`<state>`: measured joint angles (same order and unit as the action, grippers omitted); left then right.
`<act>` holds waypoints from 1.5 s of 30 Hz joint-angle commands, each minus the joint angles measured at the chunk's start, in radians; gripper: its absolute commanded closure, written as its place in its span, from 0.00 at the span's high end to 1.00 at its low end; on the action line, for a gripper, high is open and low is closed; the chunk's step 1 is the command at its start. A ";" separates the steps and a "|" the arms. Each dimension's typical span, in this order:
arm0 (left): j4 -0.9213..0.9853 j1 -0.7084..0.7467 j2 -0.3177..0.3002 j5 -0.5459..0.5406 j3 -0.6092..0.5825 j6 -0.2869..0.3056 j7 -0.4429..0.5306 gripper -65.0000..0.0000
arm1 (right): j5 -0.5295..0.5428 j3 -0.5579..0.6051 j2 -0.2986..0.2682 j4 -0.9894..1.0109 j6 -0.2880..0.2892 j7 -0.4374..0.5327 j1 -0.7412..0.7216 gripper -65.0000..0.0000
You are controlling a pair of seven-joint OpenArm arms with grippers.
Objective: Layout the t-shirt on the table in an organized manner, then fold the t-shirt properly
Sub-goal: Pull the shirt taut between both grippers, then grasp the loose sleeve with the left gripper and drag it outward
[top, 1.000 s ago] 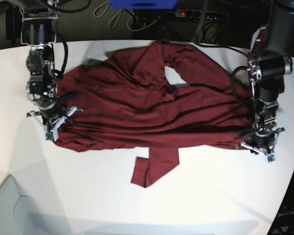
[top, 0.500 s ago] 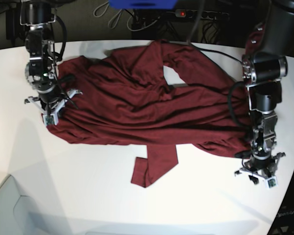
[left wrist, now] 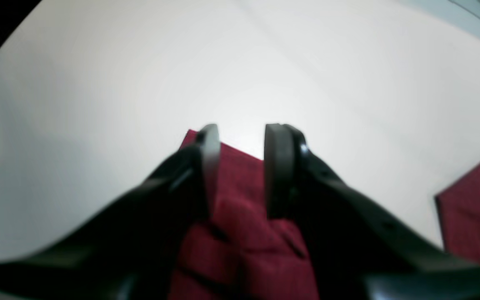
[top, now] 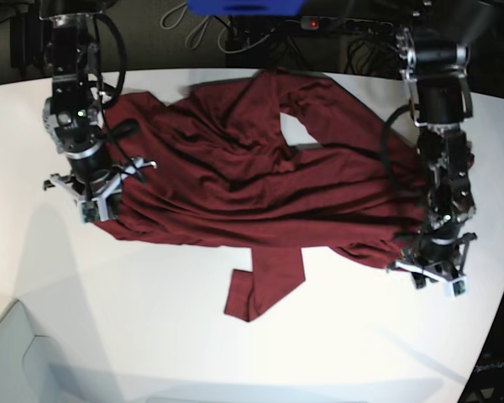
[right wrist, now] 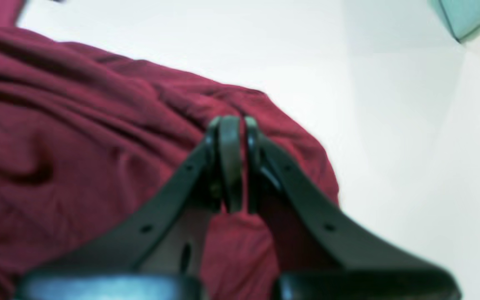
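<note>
Two grippers had shifted over the last second, and nearest on the white bench [top: 235, 361] a loose sleeve end [top: 256, 290] lay folded where it had been. On the right, the left gripper [top: 433, 275], now part-open and empty above the hem corner, had swung out toward the near edge and come partway back, drawing the hem along. Farther off on the left, the right gripper [top: 91, 195] stayed clenched on the opposite edge and had carried it farther away, so the t-shirt [top: 260, 176] lay mid-bench, stretched sideways but creased, apparently with layout unfinished.
</note>
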<state>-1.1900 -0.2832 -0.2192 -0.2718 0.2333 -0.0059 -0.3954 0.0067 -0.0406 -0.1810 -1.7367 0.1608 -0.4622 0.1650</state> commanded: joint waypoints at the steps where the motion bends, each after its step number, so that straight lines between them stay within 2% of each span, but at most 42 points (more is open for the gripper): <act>1: -0.035 -0.001 -0.009 -0.017 -0.001 0.002 0.014 0.28 | -0.001 0.012 0.001 -0.006 -0.004 0.012 -0.018 0.01; 4: -0.027 0.052 0.005 -0.025 -0.002 0.002 0.022 0.28 | -0.003 0.064 0.010 0.057 -0.004 0.012 -0.060 0.01; 9: 0.132 0.062 0.007 -0.025 0.005 0.005 0.022 0.28 | -0.003 0.129 0.028 0.221 -0.004 0.012 -0.150 0.01; 14: 0.236 0.058 -0.053 -0.028 0.005 0.005 0.023 0.27 | -0.003 0.133 0.028 0.323 -0.004 0.018 -0.164 0.00; 20: 0.204 0.066 -0.090 -0.031 0.007 0.005 0.023 0.27 | -0.003 0.138 0.024 0.286 -0.004 0.013 -0.086 0.00; 29: 0.085 0.066 -0.085 -0.028 0.007 0.005 0.014 0.27 | -0.003 0.141 -0.053 0.105 -0.004 0.013 0.087 0.00; 34: -0.040 0.060 -0.078 -0.033 0.005 0.004 0.014 0.27 | -0.003 0.140 -0.065 0.028 -0.004 0.013 0.121 0.00; 36: -0.092 0.058 -0.062 -0.034 0.001 0.004 0.014 0.27 | -0.003 0.138 -0.064 -0.006 -0.004 0.013 0.120 0.00; 40: -0.158 0.016 0.016 -0.034 -0.005 0.007 0.013 0.27 | -0.003 0.138 -0.059 -0.065 -0.004 0.013 0.115 0.01; 45: -0.109 -0.072 0.108 -0.025 -0.174 0.005 0.013 0.28 | -0.003 0.138 -0.059 -0.090 -0.004 0.013 0.110 0.01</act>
<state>-1.2869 -0.3393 -0.1047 -0.2966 0.0494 -0.0017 -0.3931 0.0040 0.1005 -0.2348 -1.8069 0.1612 -0.4709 0.2825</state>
